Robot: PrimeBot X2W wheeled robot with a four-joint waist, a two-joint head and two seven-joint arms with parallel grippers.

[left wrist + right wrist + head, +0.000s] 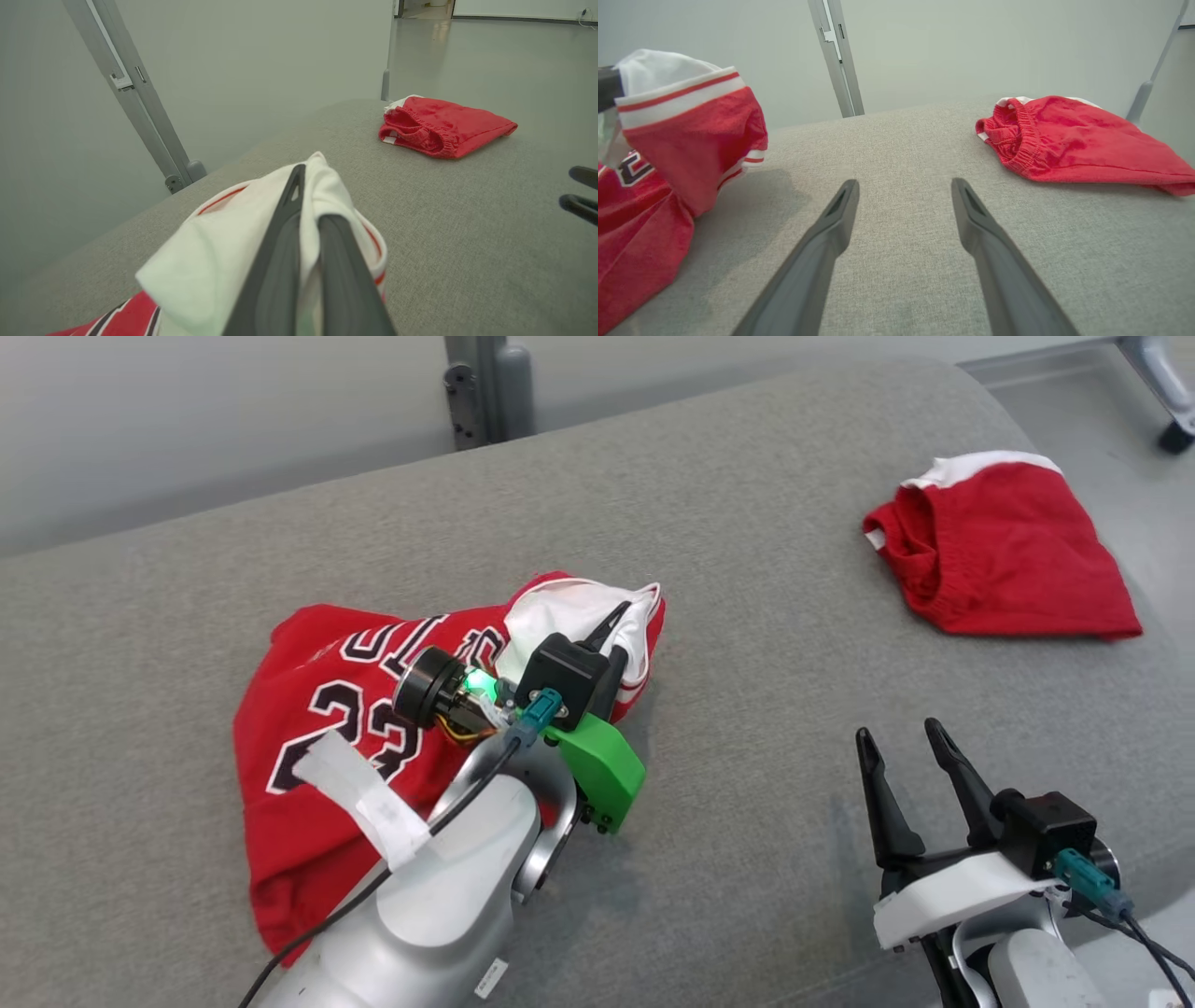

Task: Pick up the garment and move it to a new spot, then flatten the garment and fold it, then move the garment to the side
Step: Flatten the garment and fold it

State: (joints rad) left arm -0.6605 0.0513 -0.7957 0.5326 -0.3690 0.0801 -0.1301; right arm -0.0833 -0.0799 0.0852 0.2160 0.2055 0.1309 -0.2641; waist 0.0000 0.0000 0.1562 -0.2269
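While the left claw [618,633] clamps the garment [285,812], red shorts [1013,555] lie beyond the spread right claw [898,733].

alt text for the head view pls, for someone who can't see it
The left gripper is shut on the white edge of a crumpled red jersey numbered 23, which lies on a grey upholstered surface. The right gripper stands open and empty at lower right, and red shorts lie at upper right.

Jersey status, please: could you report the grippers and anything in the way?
Left gripper shut on the jersey at its white edge. Right gripper open, empty, over the cushion. Red shorts lie apart, far right.
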